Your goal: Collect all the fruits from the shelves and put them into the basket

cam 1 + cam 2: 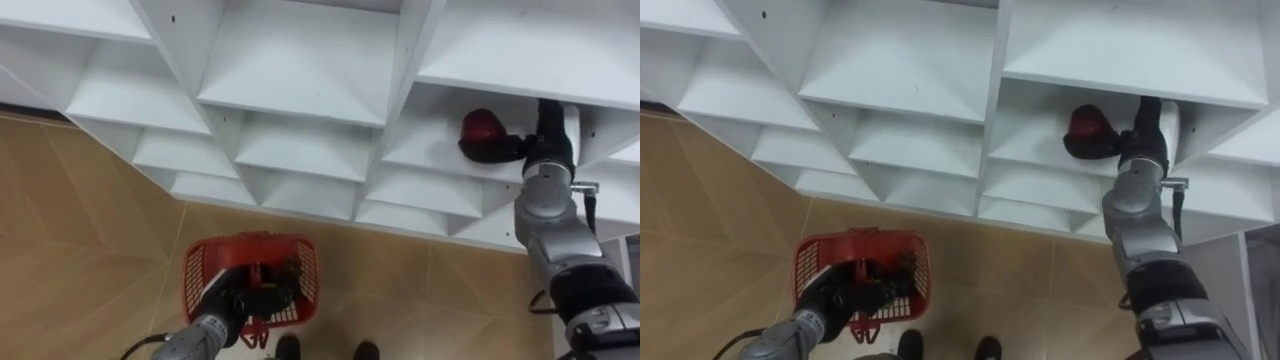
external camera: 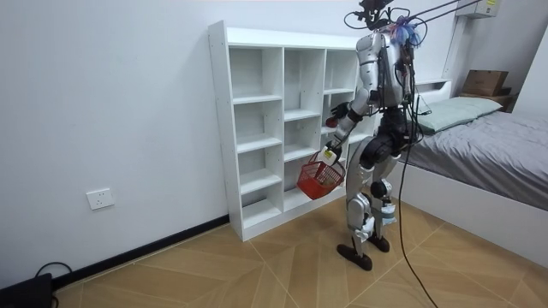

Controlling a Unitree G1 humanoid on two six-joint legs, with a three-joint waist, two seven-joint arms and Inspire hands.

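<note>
Closet (image 1: pixel 300 60): R robot hand (image 1: pixel 512 148) reaches for fruit (image 1: pixel 482 129) (L (image 1: pixel 243 296): basket (image 1: pixel 194 270)).

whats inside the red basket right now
The left hand holds the red basket, with its fingers curled across the opening. A brownish-green fruit is visible inside, but the hand covers much of the bottom.

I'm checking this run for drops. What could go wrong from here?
1. The right hand reaches for the red fruit inside a shelf compartment; pulling out, it might knock the board above and lose it.
2. The red basket, held by the left hand, hangs low and far to the left, so a later release from here would likely miss it.
</note>
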